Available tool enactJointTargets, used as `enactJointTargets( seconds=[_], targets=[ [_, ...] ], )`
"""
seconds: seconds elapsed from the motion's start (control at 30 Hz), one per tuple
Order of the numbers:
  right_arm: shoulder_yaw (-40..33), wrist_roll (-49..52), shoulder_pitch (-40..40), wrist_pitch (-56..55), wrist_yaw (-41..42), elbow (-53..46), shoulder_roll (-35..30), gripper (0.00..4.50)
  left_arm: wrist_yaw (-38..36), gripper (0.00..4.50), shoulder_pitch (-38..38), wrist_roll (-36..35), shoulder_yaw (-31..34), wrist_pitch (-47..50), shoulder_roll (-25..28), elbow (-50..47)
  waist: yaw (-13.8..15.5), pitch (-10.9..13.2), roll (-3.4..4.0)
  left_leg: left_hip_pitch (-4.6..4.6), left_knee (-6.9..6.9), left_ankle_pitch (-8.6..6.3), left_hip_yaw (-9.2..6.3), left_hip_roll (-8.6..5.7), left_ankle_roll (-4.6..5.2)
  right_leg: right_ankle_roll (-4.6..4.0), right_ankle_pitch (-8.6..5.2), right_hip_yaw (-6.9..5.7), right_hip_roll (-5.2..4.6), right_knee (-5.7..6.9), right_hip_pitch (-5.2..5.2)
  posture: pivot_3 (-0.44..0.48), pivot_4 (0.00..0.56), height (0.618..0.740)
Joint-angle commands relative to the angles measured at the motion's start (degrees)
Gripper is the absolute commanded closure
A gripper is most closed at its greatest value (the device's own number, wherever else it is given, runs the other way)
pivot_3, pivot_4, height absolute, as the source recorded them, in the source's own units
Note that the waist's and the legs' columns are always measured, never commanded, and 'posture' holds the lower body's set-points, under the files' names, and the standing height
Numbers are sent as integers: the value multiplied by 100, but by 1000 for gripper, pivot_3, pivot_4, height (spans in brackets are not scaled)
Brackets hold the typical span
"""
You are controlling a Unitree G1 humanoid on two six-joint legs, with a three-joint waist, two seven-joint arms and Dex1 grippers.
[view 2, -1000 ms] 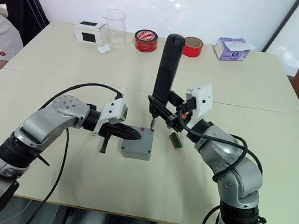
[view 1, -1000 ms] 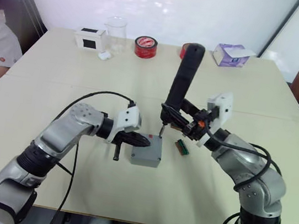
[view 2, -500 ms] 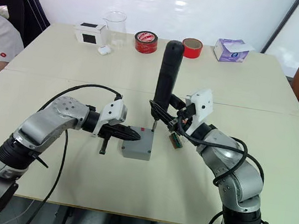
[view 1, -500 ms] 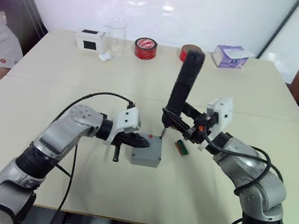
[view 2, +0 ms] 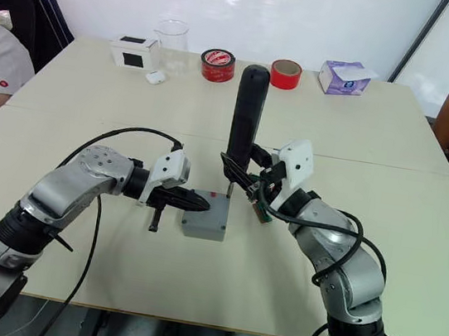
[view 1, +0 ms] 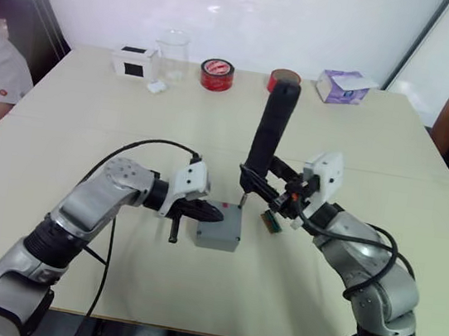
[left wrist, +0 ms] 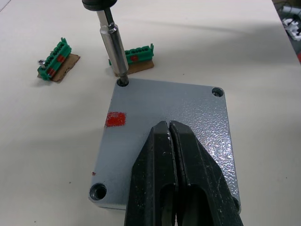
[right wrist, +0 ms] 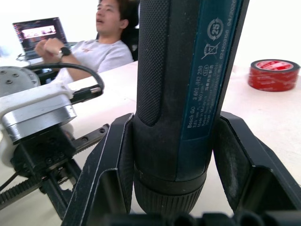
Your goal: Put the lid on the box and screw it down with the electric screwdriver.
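One grey box sits on the table, its lid already seated on top; the lid carries one red mark and four corner screw holes, three of them seen open. Left gripper: both fingers pressed together, tips lying flat on the lid's middle, the red mark just beside them. Right gripper: jaws clamped around one electric screwdriver, held near upright above the box, the jaws gripping its lower end. One metal bit points down from it with its tip in the fourth corner hole, the one farthest from the left fingertips on the red-mark side. Just beyond that corner, two green terminal blocks lie on the table, apart from the box. Well beyond both grippers, at the far edge: two tape rolls, one clear beaker, one white-and-black cube, one tissue box. One person sits at the robot's left.
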Motion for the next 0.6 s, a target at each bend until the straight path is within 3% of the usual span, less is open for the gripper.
enactJointTargets(
  seconds=[0.03, 0.6],
  targets=[
    [270, -211, 98, 106, -109, 235, 97, 2671, 40, 4500, 83, 117, -129, 115, 8, -28, -1, -7, -1, 2, 0, 0, 0, 0, 0, 0, 0, 0, 0, 0, 2, 0, 150, 740],
    [362, -516, 241, 15, -285, 311, 263, 2671, 89, 4500, 258, 156, -108, 16, 42, -42, 1, -48, -3, 11, -2, -1, -1, 1, 1, -18, -10, 0, 1, -1, 13, 0, 150, 740]
  ],
)
